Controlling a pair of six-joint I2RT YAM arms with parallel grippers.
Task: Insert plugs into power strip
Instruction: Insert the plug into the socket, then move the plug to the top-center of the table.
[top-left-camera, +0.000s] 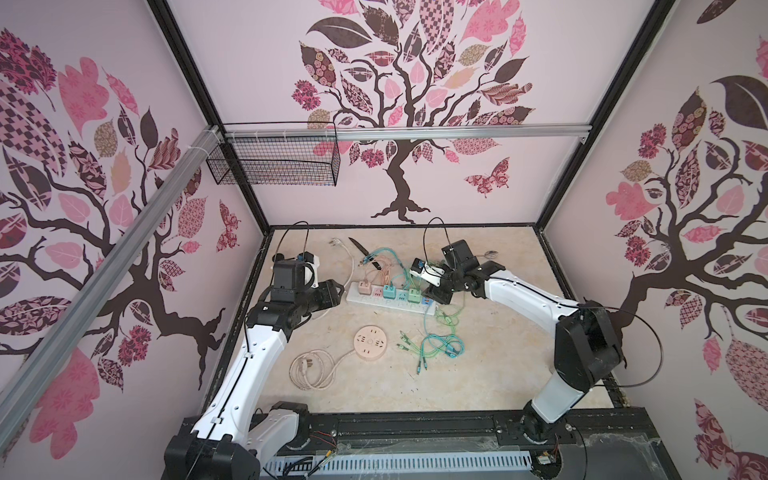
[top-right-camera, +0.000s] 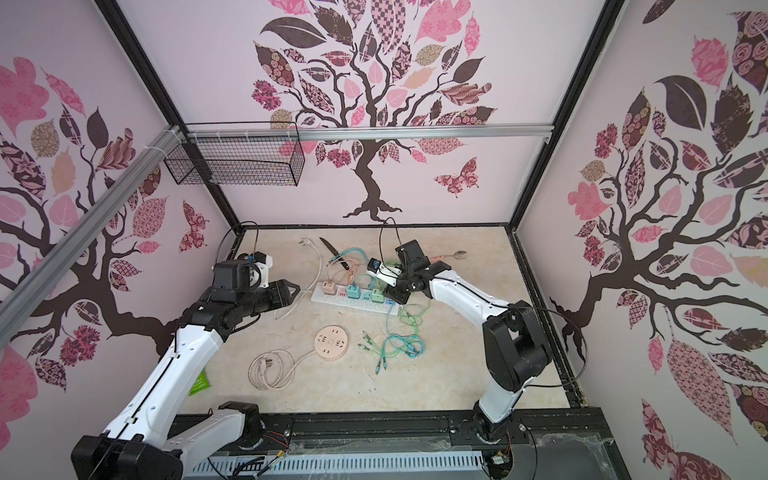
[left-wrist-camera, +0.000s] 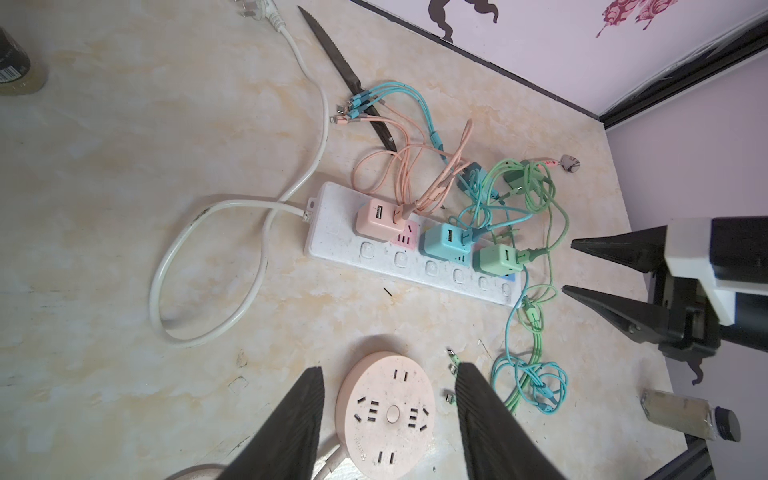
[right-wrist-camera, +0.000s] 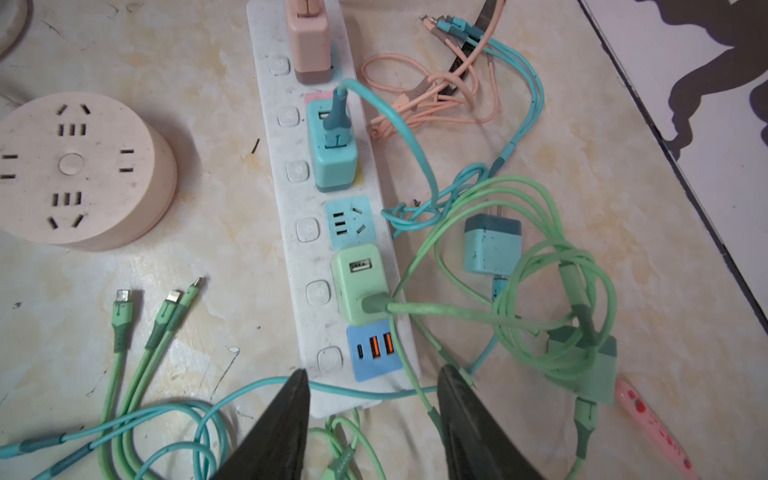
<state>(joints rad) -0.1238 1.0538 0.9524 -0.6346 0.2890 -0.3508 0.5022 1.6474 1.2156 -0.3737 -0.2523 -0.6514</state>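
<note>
The white power strip (top-left-camera: 355, 296) (left-wrist-camera: 332, 232) (right-wrist-camera: 286, 232) lies mid-table. Three plugs stand in it: peach (left-wrist-camera: 376, 220), teal (left-wrist-camera: 444, 241) and mint green (right-wrist-camera: 359, 286). A loose teal plug (right-wrist-camera: 490, 245) and a loose green plug (right-wrist-camera: 590, 361) lie beside the strip among tangled cables. My right gripper (right-wrist-camera: 374, 370) (top-left-camera: 436, 297) hangs open and empty over the strip's end with the blue USB face. My left gripper (left-wrist-camera: 390, 368) (top-left-camera: 338, 291) is open and empty, off the strip's cord end.
A round peach socket hub (top-left-camera: 370, 341) (left-wrist-camera: 386, 411) with a coiled cord lies near the front. A knife (left-wrist-camera: 345, 79) and the strip's white cord (left-wrist-camera: 208, 266) lie toward the back. Green and teal cables (top-left-camera: 436, 345) sprawl at the right. A bottle (left-wrist-camera: 690, 415) lies by the edge.
</note>
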